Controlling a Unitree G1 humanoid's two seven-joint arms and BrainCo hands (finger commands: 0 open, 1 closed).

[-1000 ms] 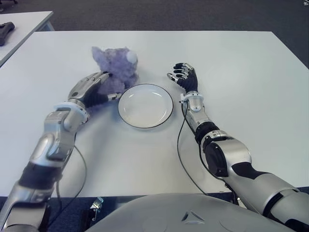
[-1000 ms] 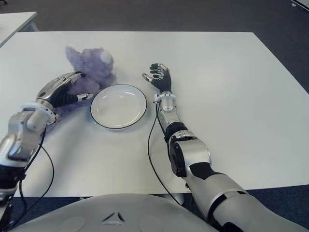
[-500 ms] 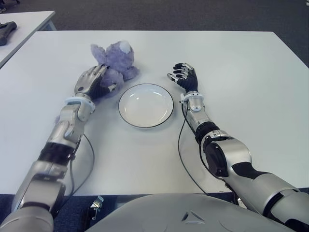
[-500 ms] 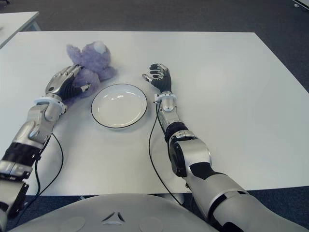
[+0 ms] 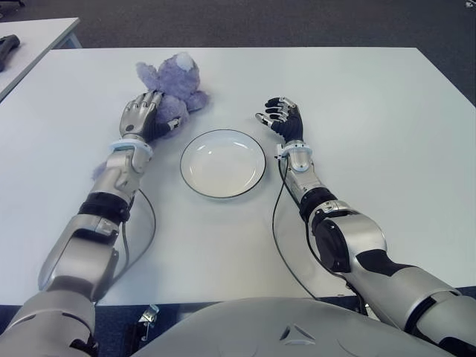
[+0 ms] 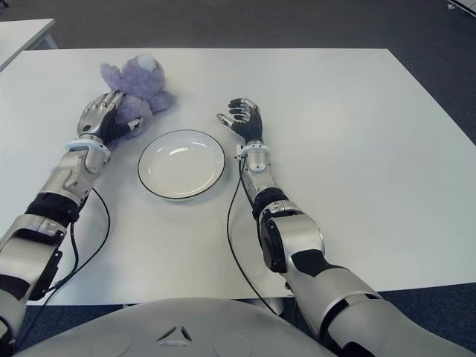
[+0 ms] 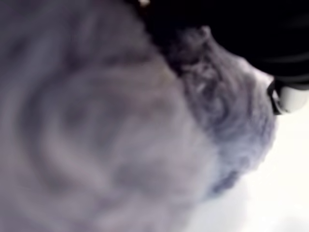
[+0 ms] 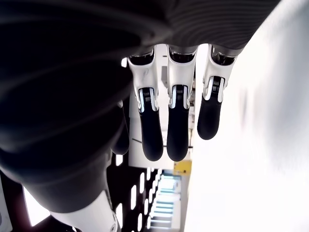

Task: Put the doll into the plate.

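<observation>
Purple plush doll (image 5: 172, 82) gripped by left hand (image 5: 143, 116) (right hand (image 5: 282, 117) relaxed, empty) beside plate (image 5: 195, 181).

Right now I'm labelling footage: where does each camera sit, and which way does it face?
Eye views: on the head, looking down at the table; both arms show, with doll and plate.
Left wrist: against the doll's fur.
Right wrist: along the right hand, fingers open.
Shared: left hand on the doll.
</observation>
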